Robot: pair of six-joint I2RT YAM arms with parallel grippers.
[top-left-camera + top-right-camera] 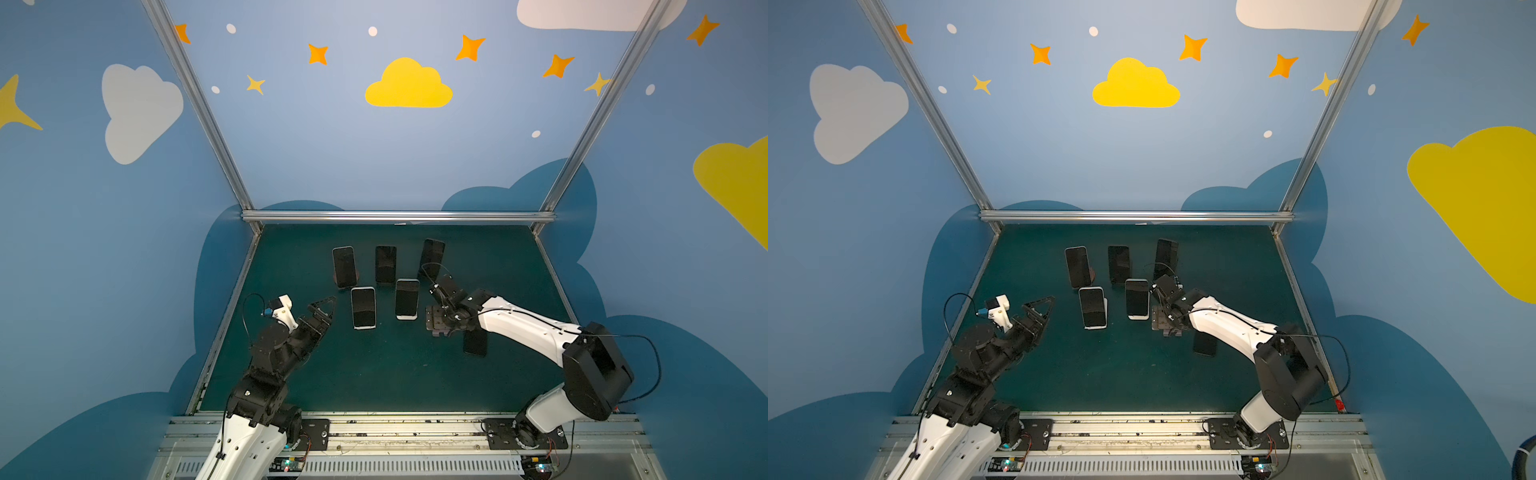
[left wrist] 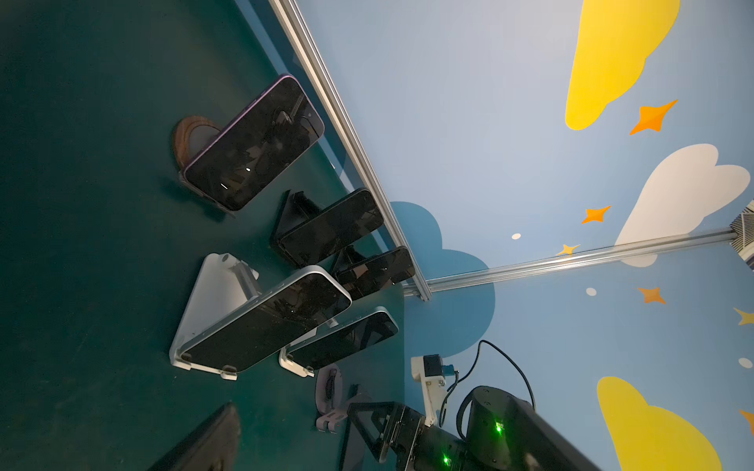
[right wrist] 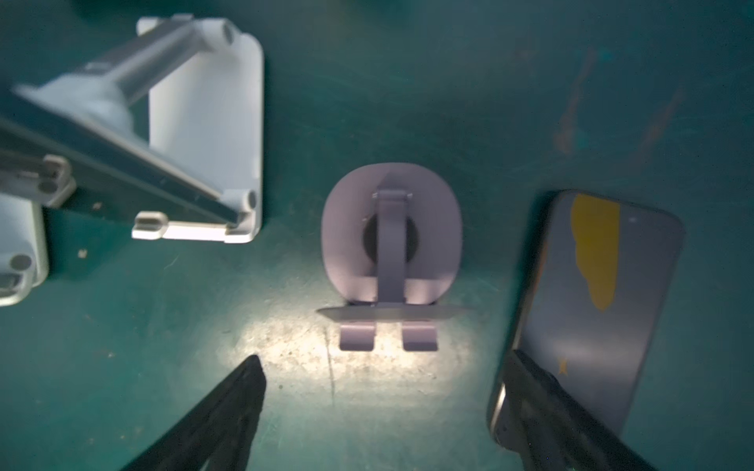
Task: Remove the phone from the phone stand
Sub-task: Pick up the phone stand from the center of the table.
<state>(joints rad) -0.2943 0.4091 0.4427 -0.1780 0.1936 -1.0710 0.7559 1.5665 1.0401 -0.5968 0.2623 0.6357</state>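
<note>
Green mat — right wrist view shows stand whole, phone beside; left tool, right tool wide.

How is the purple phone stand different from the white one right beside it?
The purple stand is empty; the white stand holds a phone. The purple stand's plate is rounded; the white stand's is rectangular. Both sit on the green table with two small front hooks.
</note>
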